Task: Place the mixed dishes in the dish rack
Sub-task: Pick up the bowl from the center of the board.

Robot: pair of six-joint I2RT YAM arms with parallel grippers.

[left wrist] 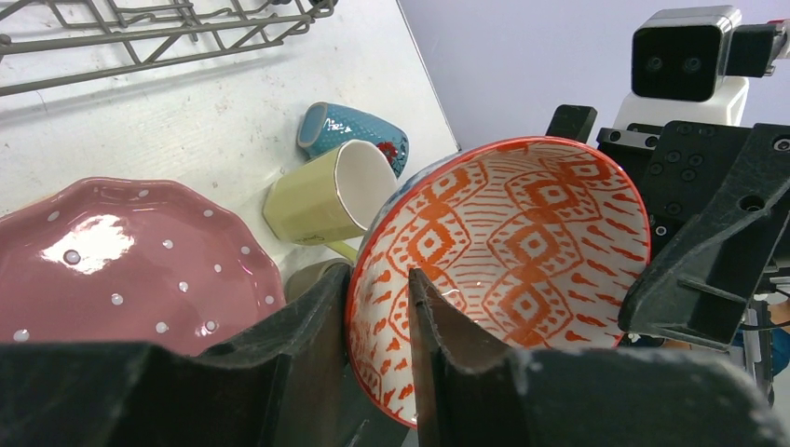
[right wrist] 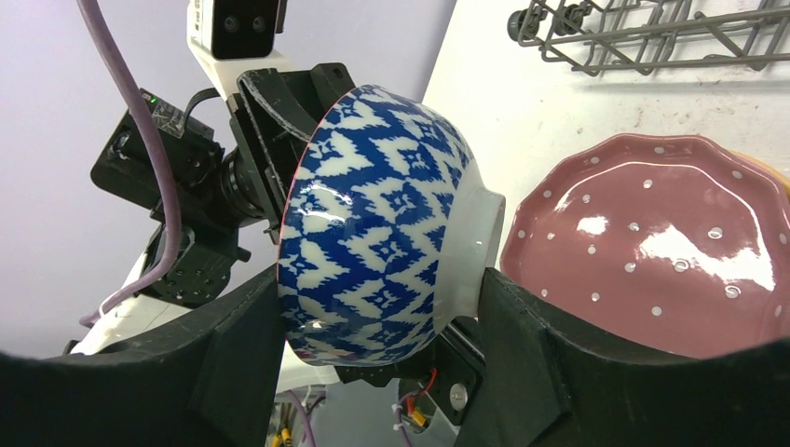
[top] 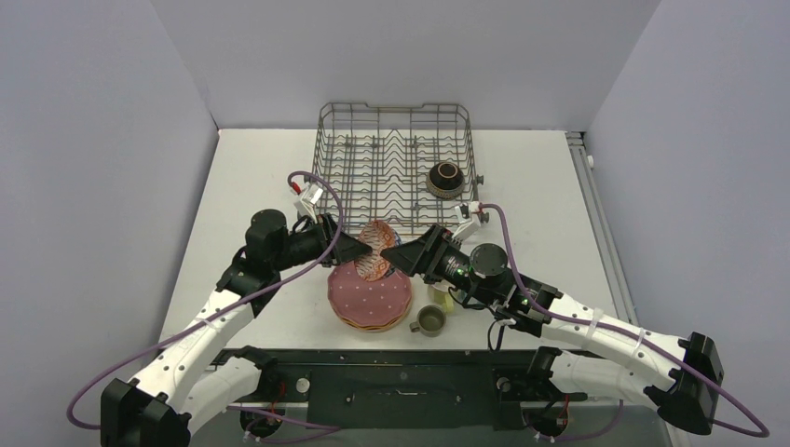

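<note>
The bowl [top: 375,264], red-patterned inside [left wrist: 522,242] and blue-and-white outside [right wrist: 373,223], hangs on edge above the stack of dotted plates with the pink plate [top: 368,298] on top. My right gripper [top: 396,259] is shut on it, one finger on the rim side and the other against the foot [right wrist: 380,279]. My left gripper [top: 360,250] straddles the opposite rim, jaws a little apart, with a gap at the inner finger [left wrist: 377,279]. The grey wire dish rack [top: 391,105] stands behind, with a dark brown bowl [top: 445,179] inside at its right.
A grey-olive mug [top: 429,320] stands right of the plate stack. A yellow mug [left wrist: 326,196] and a blue mug [left wrist: 354,130] lie on their sides under my right arm. The rack's near wall [left wrist: 140,37] [right wrist: 652,37] is just beyond the plates.
</note>
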